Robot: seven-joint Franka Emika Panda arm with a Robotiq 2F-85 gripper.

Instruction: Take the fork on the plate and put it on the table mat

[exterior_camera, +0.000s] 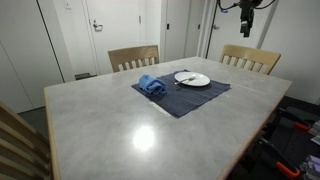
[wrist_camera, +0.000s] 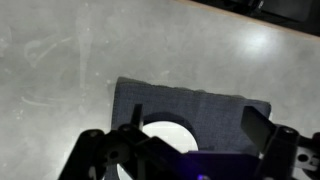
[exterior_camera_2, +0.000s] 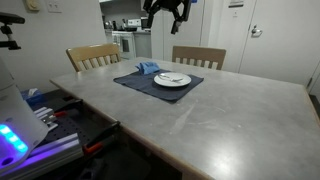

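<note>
Gripper (exterior_camera: 247, 12) hangs high above the table (exterior_camera: 110, 130), well apart from everything on it; it sits near the top edge in both exterior views. In the wrist view the fingers (wrist_camera: 262, 140) are spread wide with nothing between them, so the pincer is open and empty. That camera looks down on the table mat (wrist_camera: 215, 108), with part of the plate (wrist_camera: 168, 132) showing between the fingers and the rest hidden behind the gripper body.

Fork (exterior_camera: 187, 79) is on the plate. It reads as a thin dark line across the white and is too small to tell which way the tines point. I can't make it out in the wrist view.

The plate sits fully on the dark table mat, toward one end. A crumpled blue cloth (exterior_camera: 152, 86) lies on the other end of the mat, near the plate but not touching it.

The mat lies roughly mid-table, more or less in line with the table edges. The tabletop is grey with a glare spot on the bare part — the mat is matte by comparison.

Two wooden chairs (exterior_camera: 133, 57) are pushed in at the far side of the table.
</note>
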